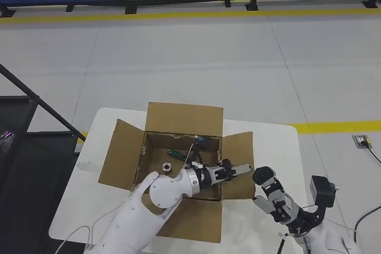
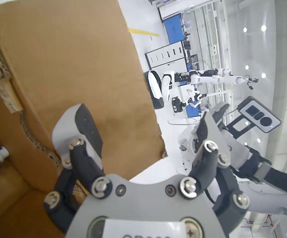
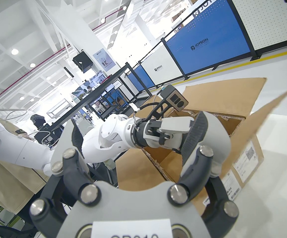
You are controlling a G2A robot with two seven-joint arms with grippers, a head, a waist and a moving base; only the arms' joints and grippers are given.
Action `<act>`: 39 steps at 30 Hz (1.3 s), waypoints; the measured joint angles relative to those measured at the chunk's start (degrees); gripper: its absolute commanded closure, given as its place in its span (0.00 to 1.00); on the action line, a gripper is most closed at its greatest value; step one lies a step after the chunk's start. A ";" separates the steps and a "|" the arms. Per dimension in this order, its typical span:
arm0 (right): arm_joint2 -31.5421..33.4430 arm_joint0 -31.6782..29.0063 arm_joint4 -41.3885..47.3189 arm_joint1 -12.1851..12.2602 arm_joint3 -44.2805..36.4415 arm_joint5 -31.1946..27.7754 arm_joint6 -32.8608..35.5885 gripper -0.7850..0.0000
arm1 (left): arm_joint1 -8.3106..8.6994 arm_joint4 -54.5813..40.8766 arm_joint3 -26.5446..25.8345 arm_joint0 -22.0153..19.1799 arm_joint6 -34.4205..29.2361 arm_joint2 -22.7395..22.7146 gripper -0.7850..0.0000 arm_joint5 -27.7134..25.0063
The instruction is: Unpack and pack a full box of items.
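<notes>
The open brown cardboard box [image 1: 184, 117] is sitting on the white tabletop [image 1: 273, 136], the released left tool [image 1: 238, 169] and right tool [image 1: 262, 188] hanging empty beside its right flap [image 1: 241, 147], which a careless reach could snag.

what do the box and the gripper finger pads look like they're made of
Box: corrugated cardboard, matte brown; the fluted layer shows along its cut edges. Pads: probably rubber or soft plastic, matte black, lightly textured, set in white shells.
</notes>
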 measured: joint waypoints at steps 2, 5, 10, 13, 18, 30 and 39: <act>0.00 0.00 0.00 0.00 0.00 0.00 0.00 0.00 | -0.57 -0.38 1.45 -0.87 0.41 1.05 0.00 0.00; 0.56 -0.64 -0.39 0.00 -0.52 0.75 -1.32 0.00 | -1.33 -0.72 3.27 -1.95 0.65 2.29 0.00 0.03; 2.83 -4.03 -4.11 -0.13 -2.89 2.02 -7.09 0.00 | -2.14 -0.85 5.28 -2.85 0.64 3.15 0.00 -0.20; 3.69 -5.99 -6.22 -0.27 -4.55 4.06 -10.22 0.00 | -2.46 -0.76 6.03 -3.06 0.43 3.32 0.00 -0.15; 3.59 -7.18 -6.36 -0.30 -5.54 5.28 -10.84 0.00 | -2.97 -0.58 7.03 -3.34 -0.15 3.60 0.00 0.44; 2.68 -5.64 -9.20 -0.15 -8.68 8.28 -8.45 0.00 | -1.16 1.45 -2.78 0.69 -3.22 -2.99 0.00 -0.06; -2.16 2.67 -14.56 0.19 -12.15 18.53 3.11 0.00 | 2.95 3.46 -21.67 13.06 -4.38 -19.68 0.00 0.18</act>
